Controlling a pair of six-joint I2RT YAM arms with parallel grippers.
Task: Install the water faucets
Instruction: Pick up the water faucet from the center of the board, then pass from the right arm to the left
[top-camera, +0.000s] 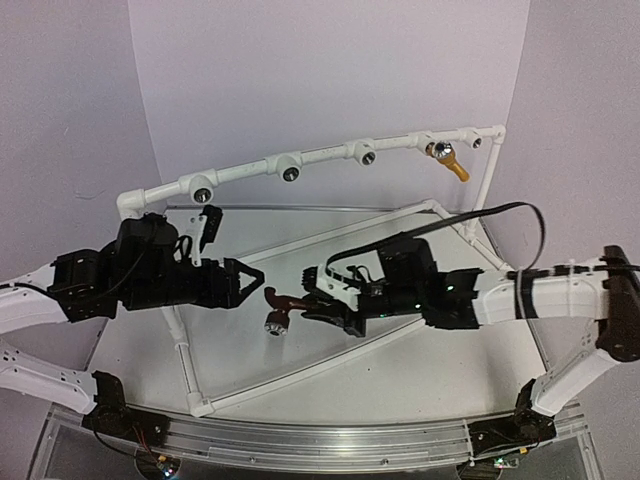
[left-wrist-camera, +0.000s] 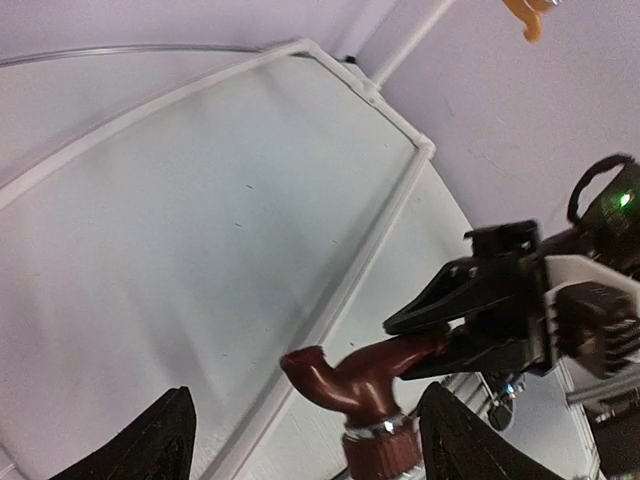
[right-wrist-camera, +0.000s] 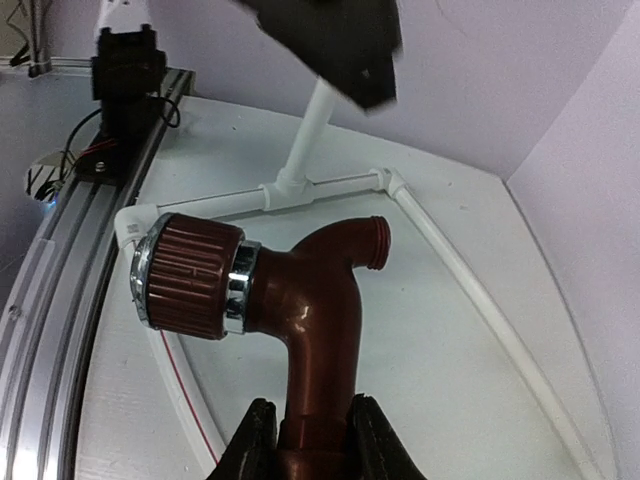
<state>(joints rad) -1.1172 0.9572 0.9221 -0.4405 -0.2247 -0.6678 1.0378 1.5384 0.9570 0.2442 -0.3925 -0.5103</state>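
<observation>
The right gripper (right-wrist-camera: 310, 440) is clenched on the stem of the reddish-brown faucet (right-wrist-camera: 300, 290), holding it inside the base pipes of the white pipe frame (top-camera: 250, 170), in front of its top rail. The left gripper (top-camera: 252, 281) stands released just left of that faucet, apart from it. The yellow-orange faucet (top-camera: 450, 162) hangs from the rail near the frame's right end.

I read: reddish-brown faucet (right-wrist-camera: 310, 300), silvery bands | yellow-orange faucet (top-camera: 452, 165), silvery end | pipe frame (top-camera: 325, 155) white | counter (top-camera: 400, 372) whitish | right gripper (right-wrist-camera: 308, 440) black
</observation>
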